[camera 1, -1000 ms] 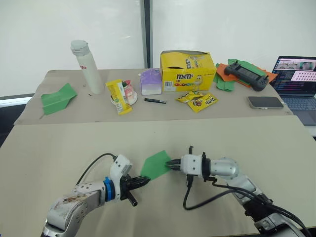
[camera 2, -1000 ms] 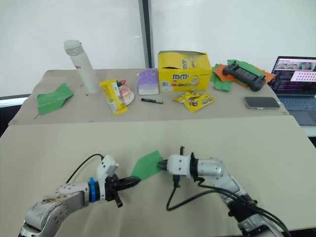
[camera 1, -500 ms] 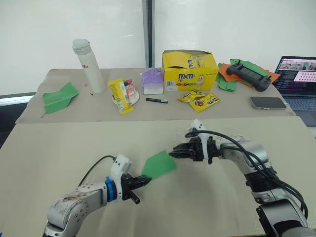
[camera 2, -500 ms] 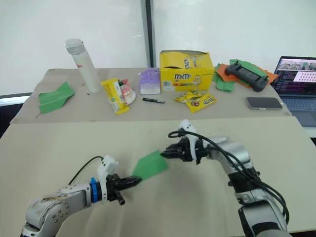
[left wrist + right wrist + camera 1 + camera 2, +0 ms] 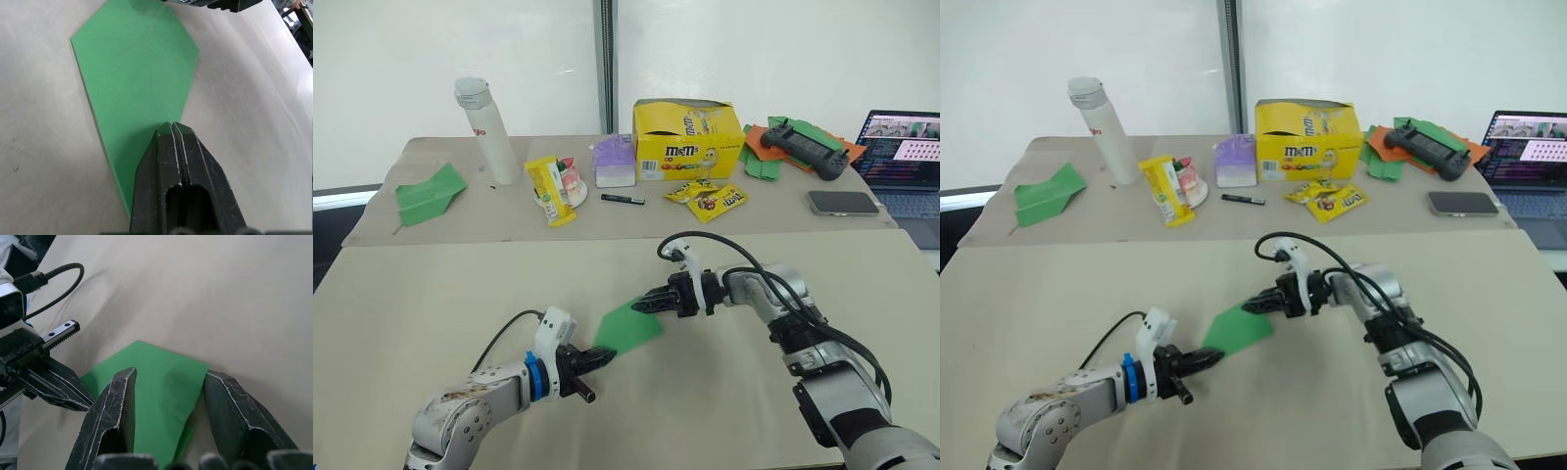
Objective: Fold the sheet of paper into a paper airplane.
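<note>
- Green and creased, the sheet of paper (image 5: 628, 327) lies near the middle of the near beige worktop (image 5: 431, 294), folded into a flat wedge with angled corners, between the two grippers.
- Left gripper (image 5: 606, 356) comes in from the near left; its fingers (image 5: 180, 161) are clenched together on the near-left tip of the paper, which runs out from under them in the left wrist view.
- Right gripper (image 5: 644, 303) reaches from the right to the paper's far-right edge. Its fingers (image 5: 117, 404) are spread apart, one to each side of the paper's corner; whether they touch the paper is hard to tell.
- On the far worktop (image 5: 783, 220), from left to right: a separate green paper plane (image 5: 429, 193), a white bottle (image 5: 487, 131) standing upright, a yellow snack packet (image 5: 549, 191) beside a small round tub (image 5: 572, 183), a pale purple carton (image 5: 614, 162), a black pen (image 5: 621, 200), and an opened yellow M&M's box (image 5: 686, 139) with two yellow M&M's bags (image 5: 708, 197) just in front.
- Farther right, a black game controller (image 5: 805, 149) rests on green and orange paper scraps (image 5: 759, 158); a phone (image 5: 843, 203) lies face up near an open laptop (image 5: 905, 157) at the right edge.
</note>
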